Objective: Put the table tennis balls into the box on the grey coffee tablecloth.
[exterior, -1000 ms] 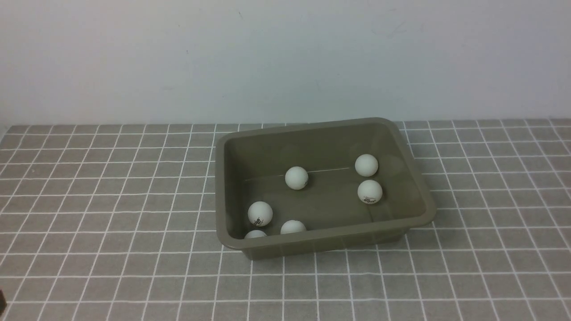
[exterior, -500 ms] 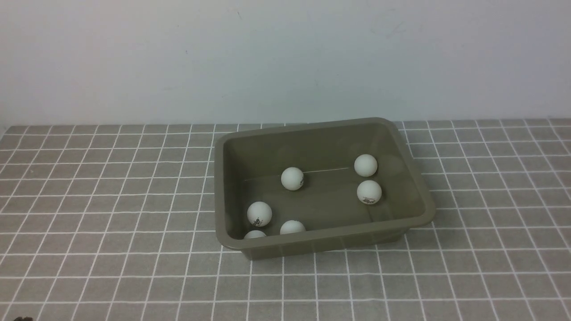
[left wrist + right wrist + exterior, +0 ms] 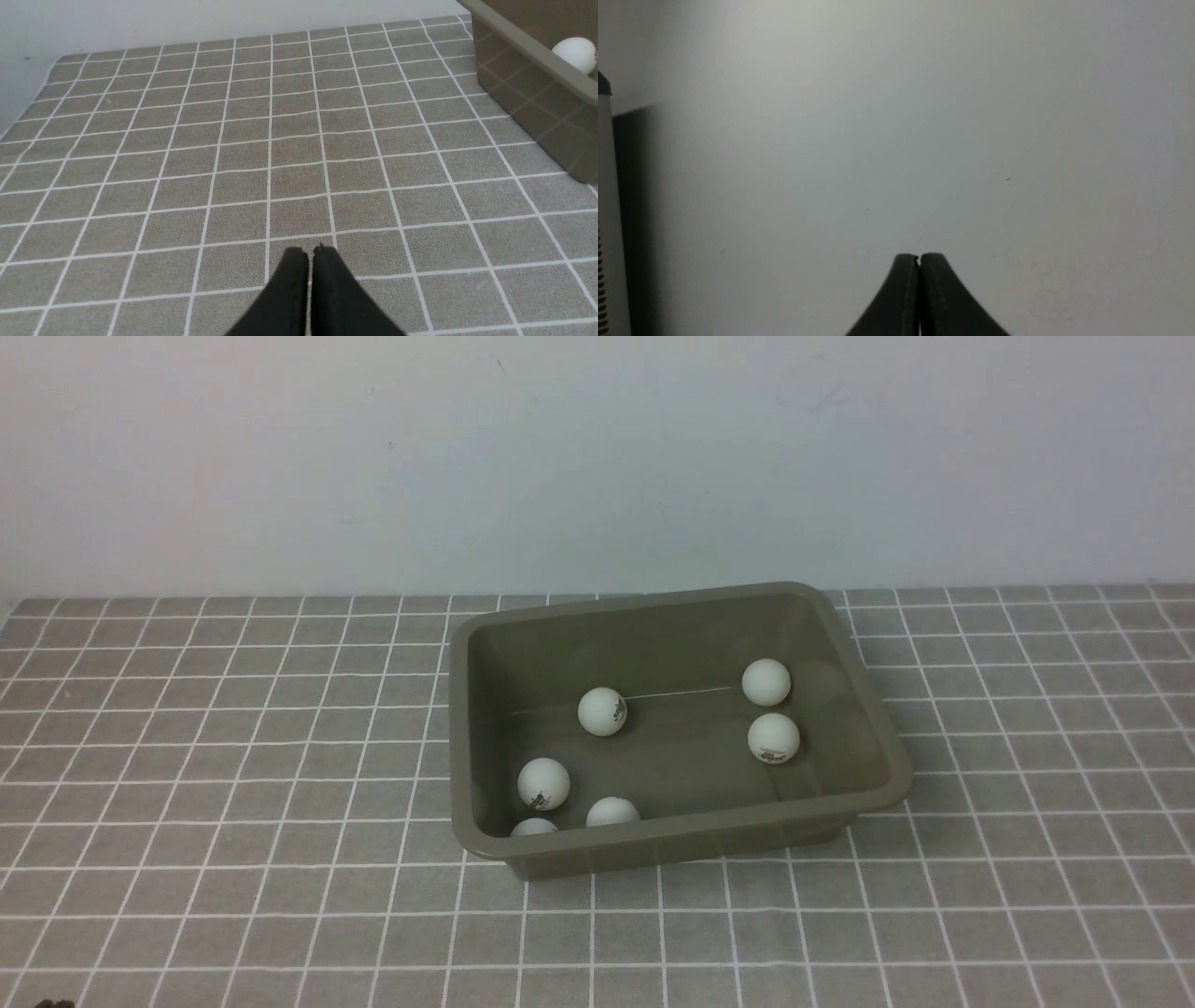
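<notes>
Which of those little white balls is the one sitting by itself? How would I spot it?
Find the green box on the checked cloth. Inside, two balls sit against its right side and three crowd the near left corner. The lone ball rests near the back wall, touching no other, a dark logo on its right.

The grey coffee tablecloth (image 3: 299,154) under the left gripper (image 3: 310,252) is showing a woven, slightly fuzzy matt cloth, ruled with thin white lines. Off to its side, the box (image 3: 653,845) is looking like smooth plastic with a dull sheen. The table tennis balls (image 3: 602,712) inside are reading as matt white. Both grippers' fingers (image 3: 934,289) are looking like smooth matt black plastic.
</notes>
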